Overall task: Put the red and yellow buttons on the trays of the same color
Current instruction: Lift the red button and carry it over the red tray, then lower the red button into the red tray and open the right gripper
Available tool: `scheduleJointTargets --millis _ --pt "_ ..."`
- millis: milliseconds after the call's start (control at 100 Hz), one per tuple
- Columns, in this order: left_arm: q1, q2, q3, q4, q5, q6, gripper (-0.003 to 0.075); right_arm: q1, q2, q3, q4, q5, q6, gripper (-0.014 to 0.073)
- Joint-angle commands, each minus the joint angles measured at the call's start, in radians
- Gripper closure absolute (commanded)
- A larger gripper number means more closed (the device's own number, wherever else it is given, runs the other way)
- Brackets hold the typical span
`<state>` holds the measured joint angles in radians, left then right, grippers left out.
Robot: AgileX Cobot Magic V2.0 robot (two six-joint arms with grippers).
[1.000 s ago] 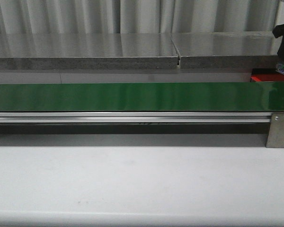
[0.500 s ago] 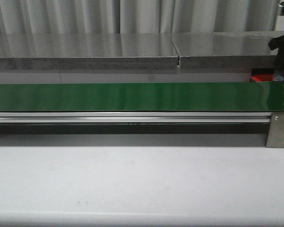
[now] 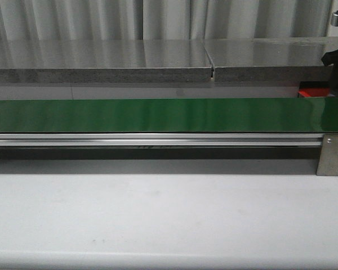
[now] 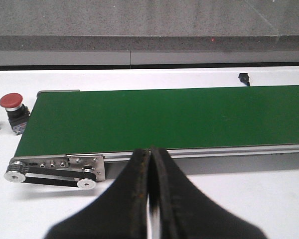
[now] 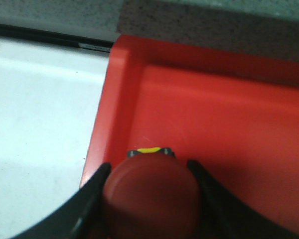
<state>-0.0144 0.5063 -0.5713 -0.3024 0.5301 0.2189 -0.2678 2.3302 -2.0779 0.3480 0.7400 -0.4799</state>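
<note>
My right gripper, fingers clamped on a glossy red domed button, hovers over the flat red tray for matching-colour release; left gripper idles, fingers together.

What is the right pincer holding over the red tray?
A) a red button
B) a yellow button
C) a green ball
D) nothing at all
A: in the right wrist view the right pincer has its fingers on both sides of a red button, above the red tray.
</note>
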Motion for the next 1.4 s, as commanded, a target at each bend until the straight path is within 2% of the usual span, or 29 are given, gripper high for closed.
scheduleJointTargets --millis 0,480,530,600,720,790,860,1140,1390 --pt "-0.007 0.004 -0.026 -0.020 -0.080 -0.001 0.0741 -0.006 -0.062 -0.033 0.021 -0.044 -0.003 0.0546" --pt "-0.007 0.004 -0.026 -0.020 -0.080 -0.001 0.0741 -0.006 -0.047 -0.033 0.021 -0.023 -0.003 0.0522" --pt "-0.007 0.004 -0.026 -0.020 -0.080 -0.001 0.0741 -0.006 -0.047 -0.033 0.021 -0.021 -0.003 0.0473" --pt "-0.007 0.004 -0.026 -0.020 -0.080 -0.001 0.0741 -0.006 -0.047 -0.033 0.021 -0.021 -0.003 0.0363" --pt "-0.007 0.004 -0.026 -0.020 -0.080 -0.001 0.0741 -0.006 -0.047 -0.033 0.021 -0.021 -0.003 0.0125" --pt "-0.007 0.004 -0.026 -0.020 -0.080 -0.001 0.0741 -0.006 -0.047 -0.033 0.021 -0.023 -0.003 0.0034" --pt "-0.007 0.004 -0.026 -0.020 -0.080 -0.001 0.0741 -0.006 -0.047 -0.033 0.021 -0.028 -0.003 -0.0014" --pt "-0.007 0.004 -0.026 -0.020 -0.080 -0.001 0.0741 -0.006 -0.083 -0.033 0.021 -0.014 -0.003 -0.0010" --pt "-0.007 0.004 -0.026 -0.020 -0.080 -0.001 0.0741 -0.002 -0.211 -0.033 0.024 0.039 -0.003 -0.0010"
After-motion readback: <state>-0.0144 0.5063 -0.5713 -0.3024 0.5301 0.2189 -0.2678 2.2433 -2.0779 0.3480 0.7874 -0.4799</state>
